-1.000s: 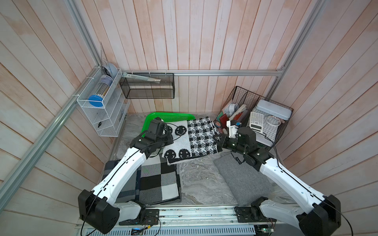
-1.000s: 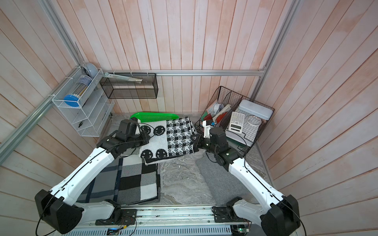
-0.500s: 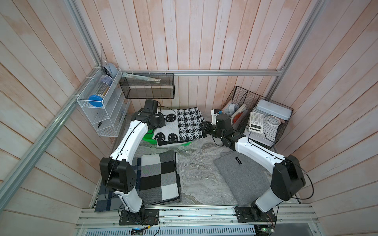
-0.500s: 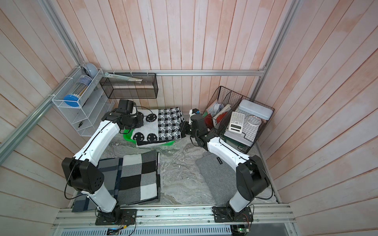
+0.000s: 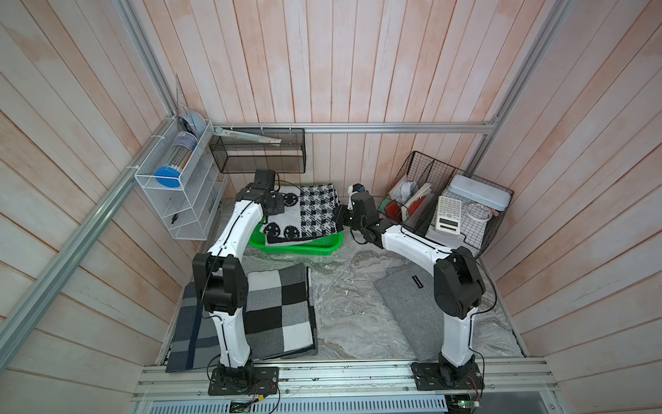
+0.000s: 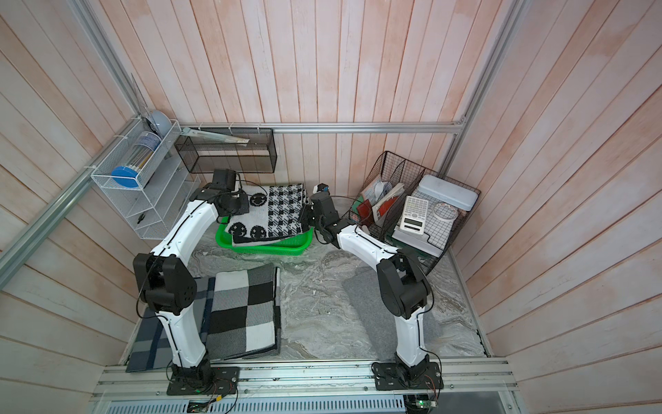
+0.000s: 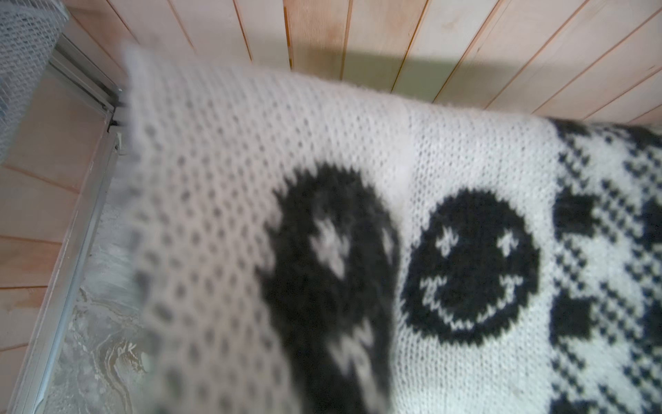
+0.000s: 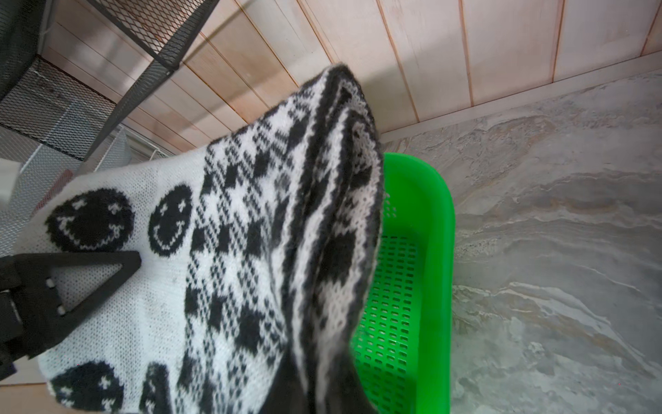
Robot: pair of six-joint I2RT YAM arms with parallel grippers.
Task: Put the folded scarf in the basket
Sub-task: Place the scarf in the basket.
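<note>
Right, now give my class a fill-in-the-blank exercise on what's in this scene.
The scarf is held over the ___ basket.
The scarf is knitted in black and ___.
In the wire organizer lies a white ___ with a keypad.
Missing words: green; white; calculator.

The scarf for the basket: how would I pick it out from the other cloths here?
Look to the back wall, where a green basket sits. The scarf spreads over it. Unlike the big-checked blanket and plain grey cloth nearer, it shows black smiley faces.
</note>
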